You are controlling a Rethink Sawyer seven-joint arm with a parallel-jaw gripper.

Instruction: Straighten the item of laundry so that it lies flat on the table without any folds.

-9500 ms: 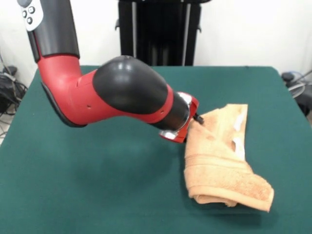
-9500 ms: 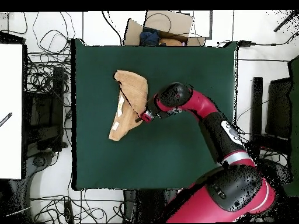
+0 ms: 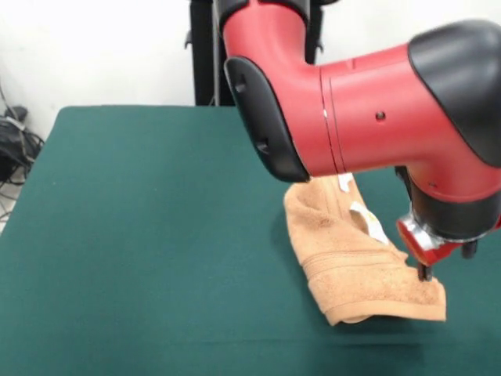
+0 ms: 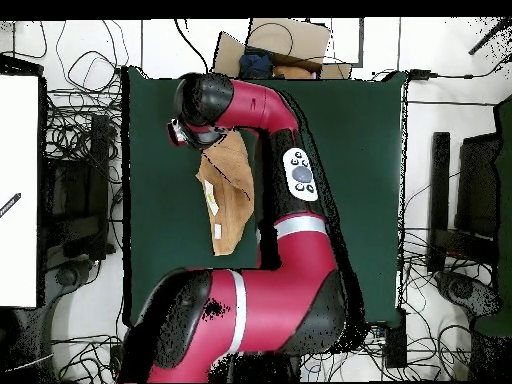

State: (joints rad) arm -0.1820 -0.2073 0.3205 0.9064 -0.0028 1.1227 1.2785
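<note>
The peach-orange towel (image 3: 352, 254) lies crumpled and folded over itself on the right part of the green table (image 3: 141, 235), with white tags showing on its upper side. My gripper (image 3: 427, 270) hangs under the red wrist and hovers just above the towel's near right corner. In the overhead view the towel (image 4: 228, 195) lies left of centre on the table (image 4: 370, 150), and the gripper (image 4: 188, 138) is at its far end. The arm covers part of the towel in both views.
The big red arm (image 4: 290, 180) stretches over the middle of the table. A cardboard box (image 4: 275, 50) sits beyond the far edge, with cables around it. A white surface (image 4: 18, 190) stands at the left. The black pedestal (image 3: 205, 55) is behind the table.
The arm has swung from the towel's side near the table's middle to its corner at the other end. The towel has shifted a little and is folded differently.
</note>
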